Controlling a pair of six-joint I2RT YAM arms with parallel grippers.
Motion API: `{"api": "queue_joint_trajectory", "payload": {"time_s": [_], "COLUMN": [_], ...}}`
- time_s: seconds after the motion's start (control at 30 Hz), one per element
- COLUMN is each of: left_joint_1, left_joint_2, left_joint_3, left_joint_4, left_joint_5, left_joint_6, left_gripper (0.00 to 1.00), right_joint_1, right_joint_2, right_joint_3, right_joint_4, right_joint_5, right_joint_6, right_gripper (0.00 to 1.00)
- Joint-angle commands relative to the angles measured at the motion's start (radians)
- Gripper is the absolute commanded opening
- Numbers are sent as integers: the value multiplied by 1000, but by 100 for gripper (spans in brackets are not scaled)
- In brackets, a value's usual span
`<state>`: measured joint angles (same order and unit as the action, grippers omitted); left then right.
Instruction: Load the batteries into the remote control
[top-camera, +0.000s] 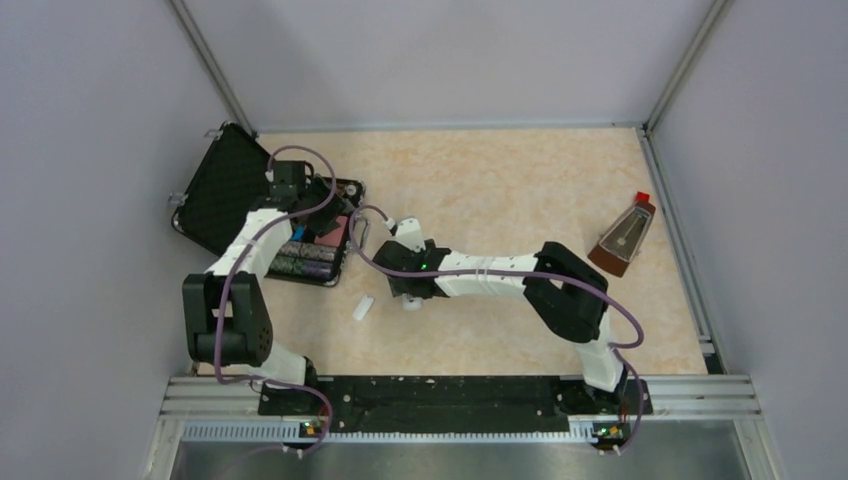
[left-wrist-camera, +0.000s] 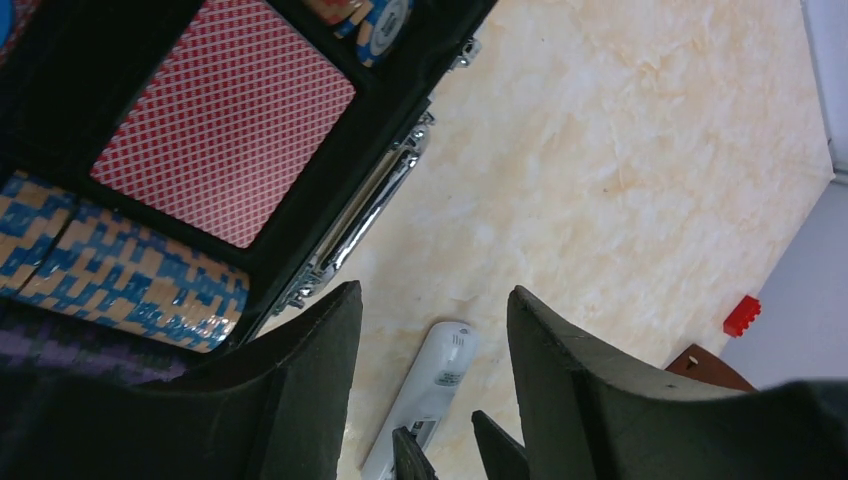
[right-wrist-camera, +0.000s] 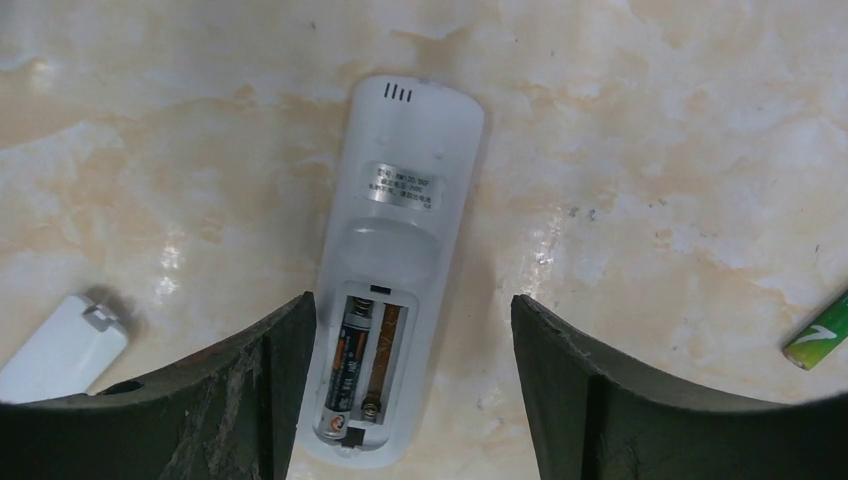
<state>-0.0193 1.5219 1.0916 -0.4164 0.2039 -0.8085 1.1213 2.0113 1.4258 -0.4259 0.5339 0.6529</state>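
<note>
The white remote control lies back-up on the table with its battery bay open. A dark battery sits in the left slot; the right slot is bare with a spring showing. A green battery lies on the table to the right. My right gripper is open and empty, its fingers on either side of the bay end. In the top view it covers most of the remote. My left gripper is open and empty above the case edge, with the remote below it.
An open black case at the left holds chip rolls and a red card deck. The loose white cover lies left of the remote and shows in the right wrist view. A brown metronome lies at the right.
</note>
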Motion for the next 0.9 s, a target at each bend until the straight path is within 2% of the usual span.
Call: {"api": "queue_joint_trajectory", "payload": {"time_s": [0.0, 0.27, 0.33, 0.53, 0.67, 0.73, 0.87], "left_joint_1": [48, 78, 82, 84, 83, 84, 81], "left_joint_2": [-47, -65, -70, -87, -98, -104, -111], "left_joint_3": [-21, -47, -57, -85, -115, -128, -161], "left_joint_4": [-9, -3, 3, 27, 52, 67, 99], "left_joint_5": [-6, 19, 29, 84, 140, 170, 232], "left_joint_6": [-17, -10, -8, 2, 8, 9, 7], "left_gripper": [60, 60, 60, 60, 60, 60, 60], "right_joint_1": [6, 7, 8, 6, -2, -11, -63], "right_joint_2": [32, 72, 71, 48, -17, -53, -122], "right_joint_3": [64, 70, 66, 24, -68, -116, -188], "right_joint_4": [-73, -76, -78, -67, 18, 45, 82], "right_joint_5": [20, -55, -74, -142, -194, -211, -373], "right_joint_6": [34, 31, 27, -39, -191, -324, -565], "right_gripper": [71, 68, 64, 42, 36, 35, 34]}}
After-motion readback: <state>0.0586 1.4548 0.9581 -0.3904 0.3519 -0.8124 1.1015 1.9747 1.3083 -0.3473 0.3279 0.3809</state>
